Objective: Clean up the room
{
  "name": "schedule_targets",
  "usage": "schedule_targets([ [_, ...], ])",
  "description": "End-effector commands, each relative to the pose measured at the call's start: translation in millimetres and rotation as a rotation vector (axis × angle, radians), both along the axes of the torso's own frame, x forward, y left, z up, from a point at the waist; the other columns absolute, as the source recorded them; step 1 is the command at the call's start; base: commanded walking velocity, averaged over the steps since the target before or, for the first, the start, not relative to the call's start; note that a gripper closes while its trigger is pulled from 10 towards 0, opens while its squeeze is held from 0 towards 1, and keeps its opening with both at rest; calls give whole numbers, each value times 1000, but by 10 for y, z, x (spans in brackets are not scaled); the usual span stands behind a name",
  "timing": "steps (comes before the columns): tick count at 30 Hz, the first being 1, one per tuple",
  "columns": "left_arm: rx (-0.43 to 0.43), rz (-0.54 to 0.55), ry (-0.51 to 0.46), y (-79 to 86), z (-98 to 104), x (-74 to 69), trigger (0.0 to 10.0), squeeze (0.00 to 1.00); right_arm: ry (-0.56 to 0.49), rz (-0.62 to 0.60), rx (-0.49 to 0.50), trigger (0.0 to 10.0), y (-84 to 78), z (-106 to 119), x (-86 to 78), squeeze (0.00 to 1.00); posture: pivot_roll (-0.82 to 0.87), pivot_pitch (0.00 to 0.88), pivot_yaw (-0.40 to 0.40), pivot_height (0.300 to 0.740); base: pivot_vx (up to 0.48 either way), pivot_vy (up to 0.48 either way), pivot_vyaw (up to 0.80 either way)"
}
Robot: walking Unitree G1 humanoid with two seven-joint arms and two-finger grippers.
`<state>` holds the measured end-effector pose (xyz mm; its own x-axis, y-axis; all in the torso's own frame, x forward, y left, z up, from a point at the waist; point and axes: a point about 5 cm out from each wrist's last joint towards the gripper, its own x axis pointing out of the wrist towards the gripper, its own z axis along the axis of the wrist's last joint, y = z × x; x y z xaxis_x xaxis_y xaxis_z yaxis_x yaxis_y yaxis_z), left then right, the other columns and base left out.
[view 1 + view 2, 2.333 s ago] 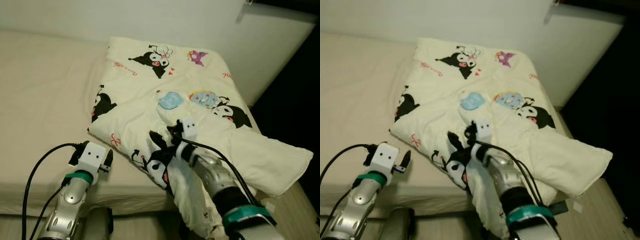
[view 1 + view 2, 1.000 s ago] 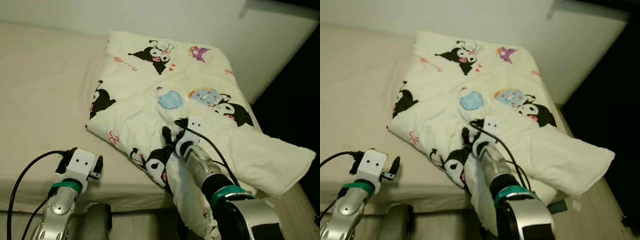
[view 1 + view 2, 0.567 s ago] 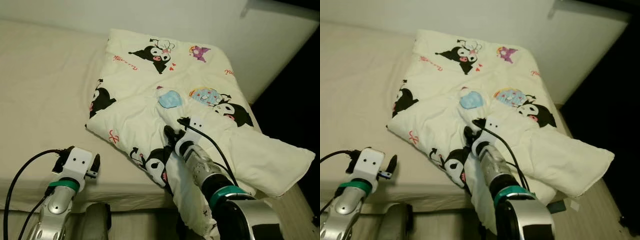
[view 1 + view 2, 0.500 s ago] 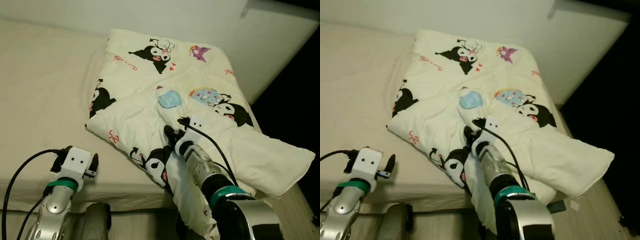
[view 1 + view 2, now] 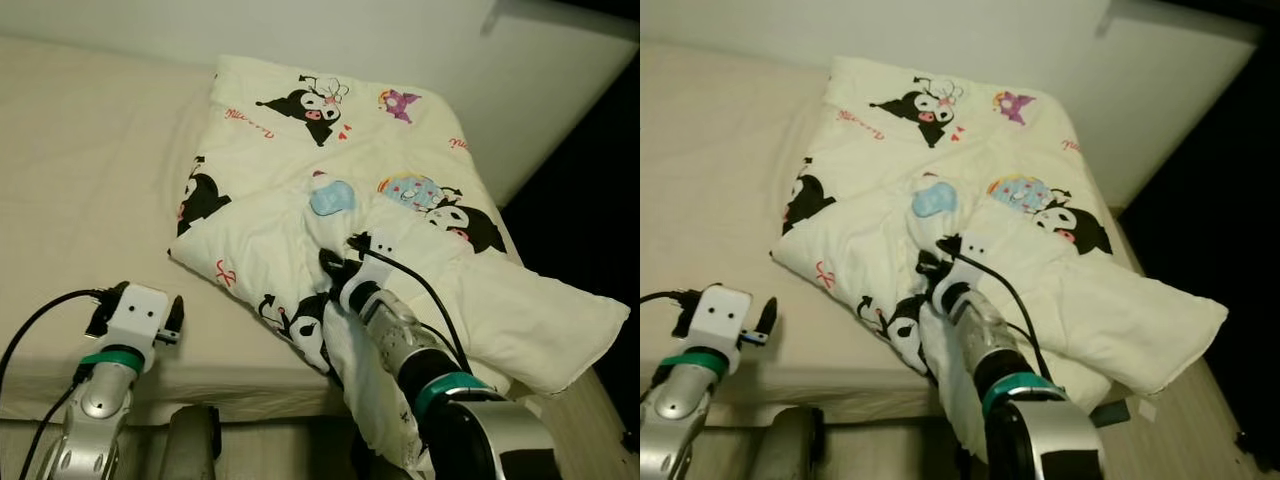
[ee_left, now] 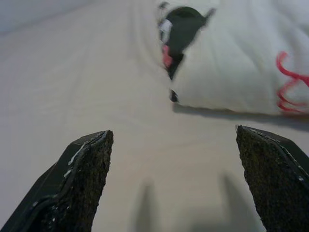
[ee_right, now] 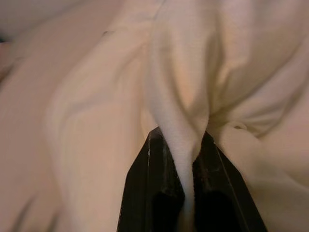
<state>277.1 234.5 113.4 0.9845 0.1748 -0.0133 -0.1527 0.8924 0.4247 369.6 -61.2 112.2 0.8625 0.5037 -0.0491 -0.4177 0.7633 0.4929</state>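
A cream quilted blanket printed with black cartoon characters lies crumpled on the right half of the beige bed, its near edge spilling over the mattress side toward the floor. The right gripper is clamped on a raised fold of that blanket near its middle, the cloth pinched between the two black fingers. The left gripper hovers just above the bare sheet at the near left, its fingers apart and holding nothing, with the blanket's left edge a little beyond it.

The pinch takes only a thin ridge of fabric, so a sharp pull could let it slide out. Hauling from one point may also bunch the blanket further, or drag the hanging part off the bed.
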Motion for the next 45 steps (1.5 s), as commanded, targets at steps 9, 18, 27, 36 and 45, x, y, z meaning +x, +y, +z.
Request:
schedule_targets([
  [9,1,26,-91,58,233,132,10000,0,-158,736,115,0,481,-18,-499,0,277,84,-150,575,0,0,0],
  [18,0,-22,-107,-83,273,228,10000,0,-171,1241,189,0,512,21,-1081,0,265,77,-135,575,0,0,0],
  [27,8,-25,-110,-64,282,234,10000,0,-191,1279,172,10000,557,72,-1154,1000,271,79,-135,575,0,0,0],
  [36,18,-21,-115,-34,296,239,10000,0,-214,1386,46,10000,379,160,-1249,0,267,83,-129,575,0,0,0],
  [45,14,-29,-118,-59,286,241,10000,0,-176,1360,-47,10000,-361,289,-1238,0,261,85,-130,575,0,0,0],
])
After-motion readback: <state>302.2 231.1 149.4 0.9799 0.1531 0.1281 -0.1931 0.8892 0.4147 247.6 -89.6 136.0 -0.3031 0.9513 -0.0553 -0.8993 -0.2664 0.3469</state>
